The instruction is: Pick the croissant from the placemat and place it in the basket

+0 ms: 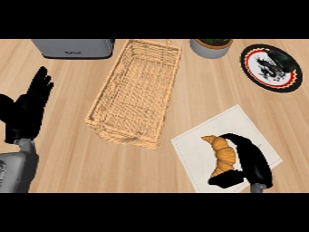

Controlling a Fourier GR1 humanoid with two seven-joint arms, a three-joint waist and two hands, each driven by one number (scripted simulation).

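A golden-brown croissant [221,155] lies on the white placemat [197,154] at the lower right of the counter. My right hand [252,159] is on the croissant, fingers curved along its right side and the thumb tucked under its near end. The wicker basket [138,93] stands in the middle of the counter, up and to the left of the placemat, with nothing in it. My left hand [24,108] rests open at the left, fingers straight and pointing up, well away from the basket.
A grey toaster [73,48] stands at the back left. A potted plant [211,47] is at the back, right of the basket. A black-rimmed decorated plate [272,68] lies at the back right.
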